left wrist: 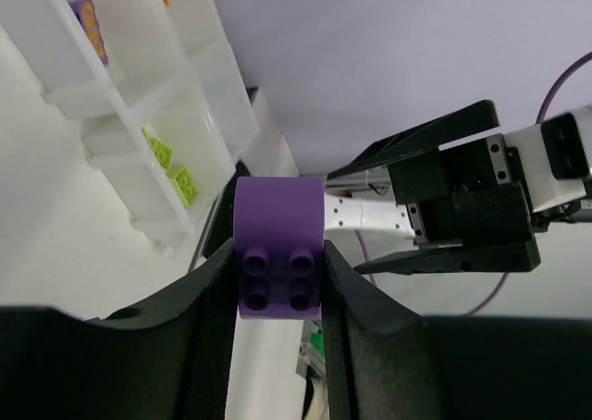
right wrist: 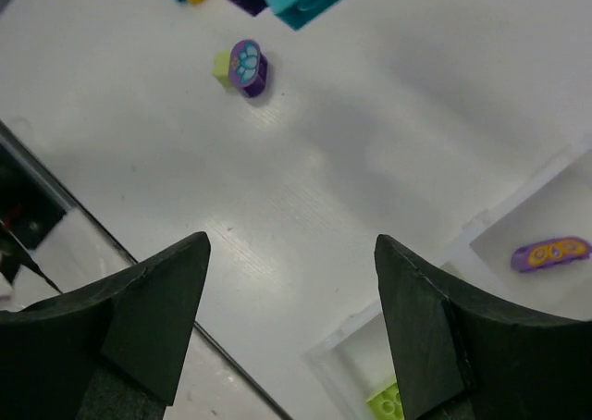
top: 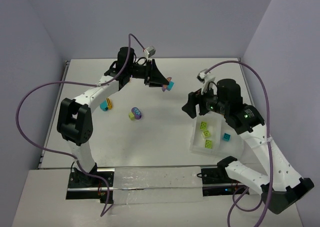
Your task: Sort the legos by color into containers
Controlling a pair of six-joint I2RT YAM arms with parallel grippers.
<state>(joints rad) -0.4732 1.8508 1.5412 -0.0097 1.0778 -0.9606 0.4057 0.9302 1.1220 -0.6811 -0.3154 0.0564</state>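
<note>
Nearest the arm bases, a clear strip (top: 150, 179) is laid along the edge of the white worktop (top: 165, 132). Just past it on the right, the tray (top: 196, 139) is parked. Three lime bricks (top: 206, 135) are sat inside, with a teal brick (top: 226, 136) beside them, and a purple piece (right wrist: 550, 252) can be spotted in another compartment.

The right tool (right wrist: 291, 318) is hung over the tray's far edge, jaws wide, nothing between them. Further out, a lime-and-purple pair (top: 135, 113) and a teal-and-orange pair (top: 106, 105) are left loose.

Furthest back, a purple-and-teal pair (left wrist: 277, 263) is pinched tight in the left tool (top: 163, 82), apparently held off the surface.

Looks like the splitting step. The teal half probably needs to be gripped by the right tool and pulled off squarely, so each colour can be dropped separately.

The matte worktop is boxed in by plain lilac-grey walls (top: 150, 22).
</note>
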